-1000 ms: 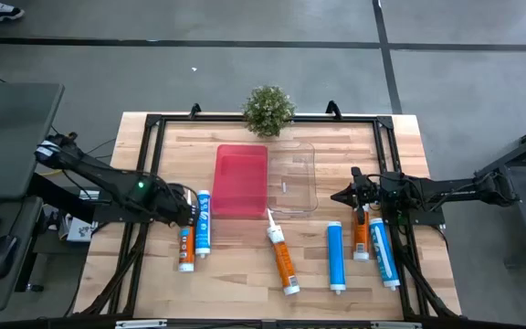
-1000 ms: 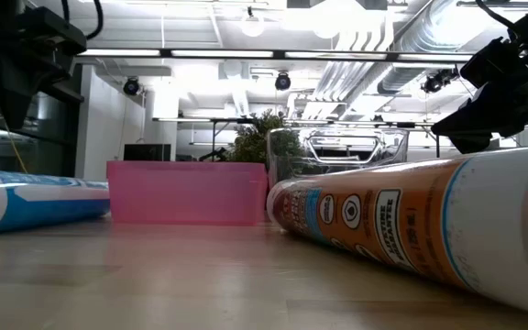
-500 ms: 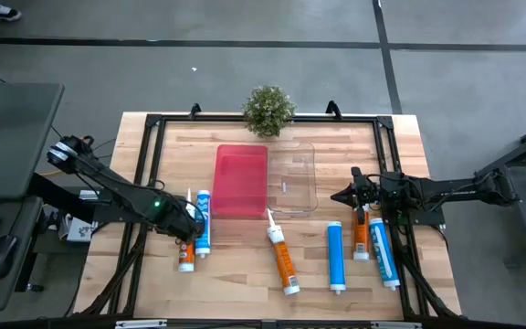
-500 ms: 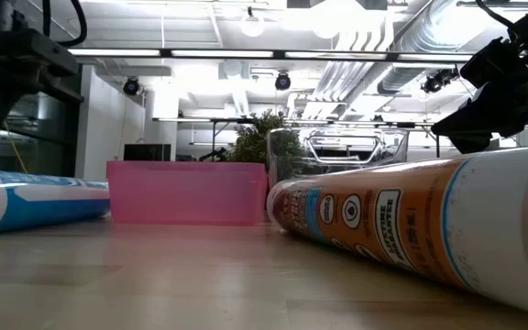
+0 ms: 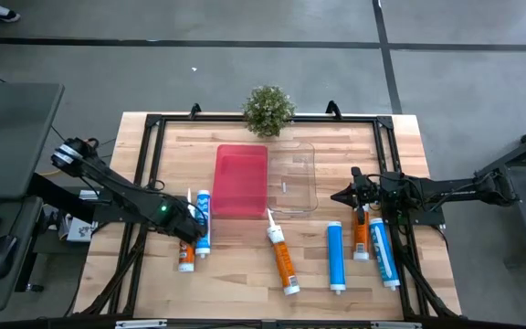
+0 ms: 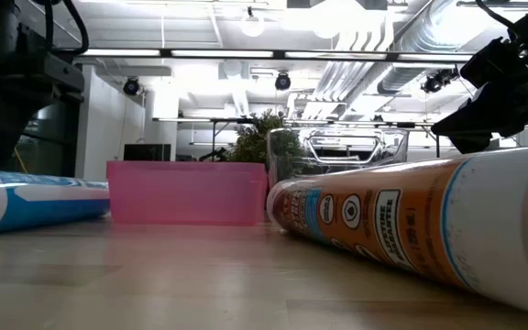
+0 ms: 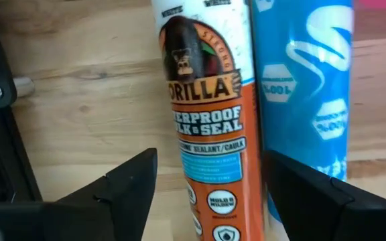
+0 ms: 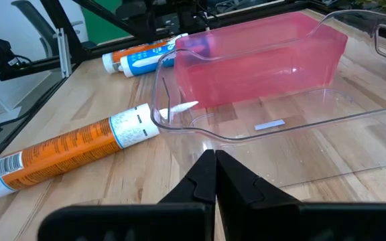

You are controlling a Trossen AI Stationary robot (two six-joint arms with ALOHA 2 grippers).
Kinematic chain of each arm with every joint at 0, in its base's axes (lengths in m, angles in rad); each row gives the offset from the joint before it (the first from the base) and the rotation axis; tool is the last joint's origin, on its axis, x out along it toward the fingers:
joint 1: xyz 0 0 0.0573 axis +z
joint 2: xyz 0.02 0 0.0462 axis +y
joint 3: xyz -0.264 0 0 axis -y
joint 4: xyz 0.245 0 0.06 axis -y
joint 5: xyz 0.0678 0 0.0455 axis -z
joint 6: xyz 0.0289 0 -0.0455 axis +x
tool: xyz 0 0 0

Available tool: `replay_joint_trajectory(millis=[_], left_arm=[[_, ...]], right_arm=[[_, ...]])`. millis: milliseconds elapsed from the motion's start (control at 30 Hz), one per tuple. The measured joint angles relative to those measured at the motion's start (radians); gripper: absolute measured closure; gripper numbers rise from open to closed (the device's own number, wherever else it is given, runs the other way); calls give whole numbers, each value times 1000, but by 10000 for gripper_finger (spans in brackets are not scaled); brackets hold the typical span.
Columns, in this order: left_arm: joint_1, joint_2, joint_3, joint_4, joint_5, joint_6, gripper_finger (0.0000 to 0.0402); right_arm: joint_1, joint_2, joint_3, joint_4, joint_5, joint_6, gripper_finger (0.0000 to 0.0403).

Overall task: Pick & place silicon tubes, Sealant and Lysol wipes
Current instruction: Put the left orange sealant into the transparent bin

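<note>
Two tubes lie side by side on the table at the left: an orange Gorilla sealant tube [image 7: 203,134] [image 5: 186,251] and a blue tube [image 7: 307,87] [image 5: 203,227]. My left gripper [image 7: 210,194] [image 5: 190,230] is open just above them. Its fingers stand on either side of the orange tube, one of them over the blue tube, and no touch shows. My right gripper [image 8: 214,177] [image 5: 341,196] is shut and empty, at the right beside the clear bin [image 8: 327,127]. A pink bin [image 5: 241,181] stands mid-table.
Another orange tube [image 5: 282,260] lies near the middle, its nozzle toward the bins. A blue tube [image 5: 335,256], an orange tube [image 5: 361,238] and a blue tube [image 5: 383,251] lie at the right. A small plant [image 5: 268,110] stands at the far edge. A black frame [image 5: 153,123] rims the table.
My left gripper has moved toward the table's near edge and come over the orange sealant tube at the left. The tubes have stayed where they were.
</note>
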Motion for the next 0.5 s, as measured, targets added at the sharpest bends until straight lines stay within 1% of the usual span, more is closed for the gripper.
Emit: replay_joint_trajectory(millis=[167, 300, 500], left_arm=[[2, 30, 0, 3, -5, -12, 133], [34, 59, 0, 6, 5, -31, 133], [94, 64, -1, 13, 5, -29, 133]], right_arm=[[0, 0, 0, 0, 0, 0, 402], [0, 0, 0, 0, 0, 0, 402], [0, 0, 0, 0, 0, 0, 402]])
